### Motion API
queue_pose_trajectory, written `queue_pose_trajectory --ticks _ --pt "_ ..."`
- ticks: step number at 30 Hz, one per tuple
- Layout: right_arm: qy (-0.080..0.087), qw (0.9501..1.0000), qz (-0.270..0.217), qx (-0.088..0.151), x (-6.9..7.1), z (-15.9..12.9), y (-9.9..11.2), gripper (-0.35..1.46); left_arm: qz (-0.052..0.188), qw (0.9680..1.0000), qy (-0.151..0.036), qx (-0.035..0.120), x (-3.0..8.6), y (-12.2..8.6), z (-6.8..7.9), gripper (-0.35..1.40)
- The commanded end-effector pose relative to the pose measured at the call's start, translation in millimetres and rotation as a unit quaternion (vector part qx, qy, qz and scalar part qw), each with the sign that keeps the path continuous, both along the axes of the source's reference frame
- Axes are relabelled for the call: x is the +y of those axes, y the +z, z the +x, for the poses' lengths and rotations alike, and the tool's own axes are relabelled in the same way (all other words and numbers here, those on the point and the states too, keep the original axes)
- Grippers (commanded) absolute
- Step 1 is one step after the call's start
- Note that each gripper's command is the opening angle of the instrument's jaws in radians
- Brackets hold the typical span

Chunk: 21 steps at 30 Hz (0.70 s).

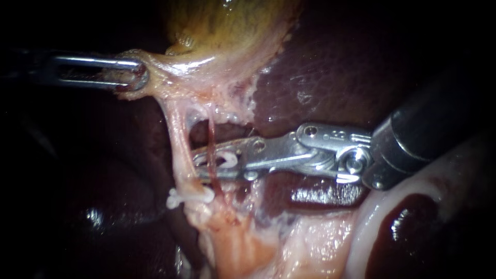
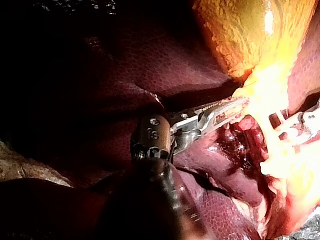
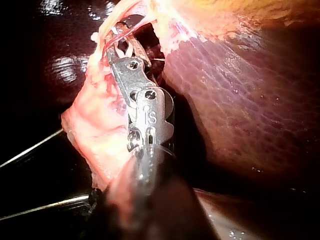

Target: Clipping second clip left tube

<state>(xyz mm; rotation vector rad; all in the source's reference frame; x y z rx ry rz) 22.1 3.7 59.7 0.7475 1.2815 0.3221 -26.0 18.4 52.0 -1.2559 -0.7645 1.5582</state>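
My right instrument [image 1: 199, 164] is the one doing the work here: its jaws stand apart with a white loaded clip [image 1: 226, 159] cradled between them, touching both. The left tube [image 1: 176, 139] is that pale strand running down from the gallbladder [image 1: 222, 31], crosswise to my jaws and right at their tips, so I reckon they need a nudge further across to get around it. One clip [image 1: 188, 197] already sits on it just below. A thin red tube [image 1: 211, 134] crosses my jaws; can't tell if it's inside them. My left instrument [image 1: 135, 77] is clamped on the gallbladder's neck, holding things taut.
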Motion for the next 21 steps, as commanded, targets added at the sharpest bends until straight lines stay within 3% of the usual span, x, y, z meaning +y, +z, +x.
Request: queue_pose_trajectory --ticks 1,5,7,10,21 --pt "0.000 1.0000 0.000 0.000 0.0 0.0 -0.1 -0.02 0.000 1.0000 0.000 0.000 0.0 0.0 0.0 -0.35" --pt "0.000 1.0000 0.000 0.000 0.0 -0.1 0.1 0.04 0.000 1.0000 0.000 0.000 0.0 0.0 0.0 -0.35" --pt "0.000 1.0000 -0.001 0.000 0.0 -0.1 0.3 0.17 0.000 1.0000 0.000 0.000 0.0 0.0 0.0 -0.35" --pt "0.013 0.9999 -0.006 -0.007 0.0 -0.3 1.0 0.35 0.000 1.0000 0.000 0.000 0.0 0.0 0.0 -0.35" --pt "0.023 0.9994 -0.014 -0.020 0.6 -3.2 2.4 0.46 0.000 1.0000 0.000 0.000 0.0 -0.1 0.1 -0.35"
